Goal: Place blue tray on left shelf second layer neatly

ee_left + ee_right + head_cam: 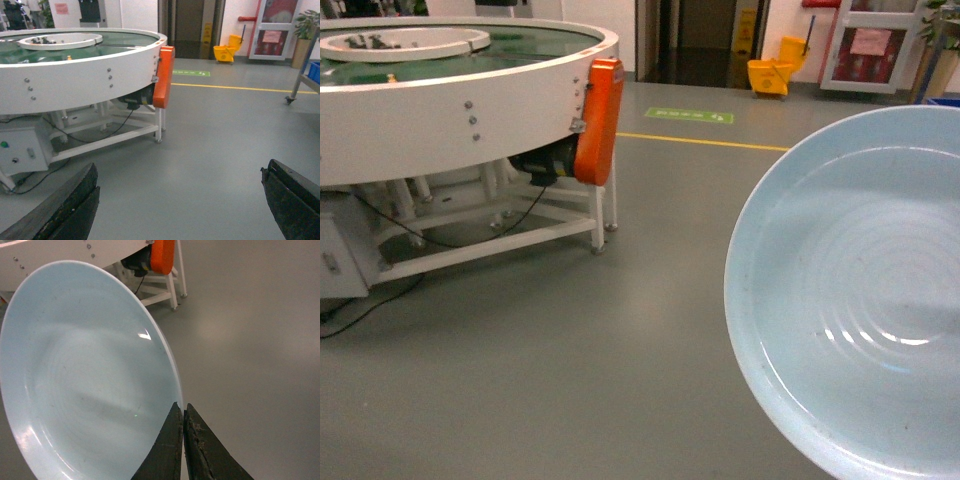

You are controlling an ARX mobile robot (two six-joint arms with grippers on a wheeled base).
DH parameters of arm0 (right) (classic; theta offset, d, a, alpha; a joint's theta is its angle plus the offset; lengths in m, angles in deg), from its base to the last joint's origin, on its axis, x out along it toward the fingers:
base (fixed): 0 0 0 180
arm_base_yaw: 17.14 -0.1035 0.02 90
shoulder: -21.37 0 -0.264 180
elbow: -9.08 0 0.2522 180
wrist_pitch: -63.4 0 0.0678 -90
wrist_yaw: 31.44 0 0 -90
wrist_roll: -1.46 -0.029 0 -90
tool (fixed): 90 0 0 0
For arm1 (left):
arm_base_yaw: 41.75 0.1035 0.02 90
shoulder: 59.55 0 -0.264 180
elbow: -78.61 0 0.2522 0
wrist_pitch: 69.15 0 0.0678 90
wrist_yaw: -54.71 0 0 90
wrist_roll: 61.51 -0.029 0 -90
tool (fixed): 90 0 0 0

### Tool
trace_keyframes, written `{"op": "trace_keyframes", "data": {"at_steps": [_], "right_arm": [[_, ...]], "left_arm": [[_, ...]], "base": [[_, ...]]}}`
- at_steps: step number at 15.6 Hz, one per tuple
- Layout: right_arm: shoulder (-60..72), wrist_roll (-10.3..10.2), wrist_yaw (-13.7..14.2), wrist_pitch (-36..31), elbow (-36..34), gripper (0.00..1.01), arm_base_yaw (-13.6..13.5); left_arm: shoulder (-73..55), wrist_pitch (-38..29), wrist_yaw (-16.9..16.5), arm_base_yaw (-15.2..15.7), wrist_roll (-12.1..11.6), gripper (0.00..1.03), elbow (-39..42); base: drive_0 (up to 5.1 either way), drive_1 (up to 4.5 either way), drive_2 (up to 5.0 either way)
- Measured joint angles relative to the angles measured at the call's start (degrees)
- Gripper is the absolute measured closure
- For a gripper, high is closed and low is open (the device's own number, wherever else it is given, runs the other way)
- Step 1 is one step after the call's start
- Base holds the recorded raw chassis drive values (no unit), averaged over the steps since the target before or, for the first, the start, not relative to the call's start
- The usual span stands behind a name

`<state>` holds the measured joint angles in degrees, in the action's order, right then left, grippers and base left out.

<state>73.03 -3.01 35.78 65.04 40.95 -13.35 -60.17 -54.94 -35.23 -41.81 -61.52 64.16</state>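
Tray [85,385], blue, unlabelled, pinched at rim by right end effector [182,440].

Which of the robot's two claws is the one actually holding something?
The right gripper: its fingers are pinched shut on the rim of the blue tray. The left gripper is spread wide open with only bare floor between its fingers.

A grey, smooth floor [570,340] with a yellow line [700,141] and a green marking [688,116]. On it stand a round white conveyor table [460,100] on white legs, and a yellow mop bucket [772,75] far back.
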Motion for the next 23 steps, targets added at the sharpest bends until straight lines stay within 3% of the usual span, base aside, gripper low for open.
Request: {"op": "trace_keyframes", "data": {"at_steps": [15, 23], "right_arm": [[0.31, 0.0, 0.24, 0.0, 0.0, 0.99, 0.33], [0.31, 0.0, 0.22, 0.0, 0.0, 0.99, 0.33]], "left_arm": [[0.0, -0.22, -0.02, 0.04, 0.0, 0.05, 0.0], [0.0, -0.22, -0.04, 0.04, 0.0, 0.05, 0.0]], "base": [[1.8, -0.1, -6.5], [-1.5, -1.53, -1.5]]}}
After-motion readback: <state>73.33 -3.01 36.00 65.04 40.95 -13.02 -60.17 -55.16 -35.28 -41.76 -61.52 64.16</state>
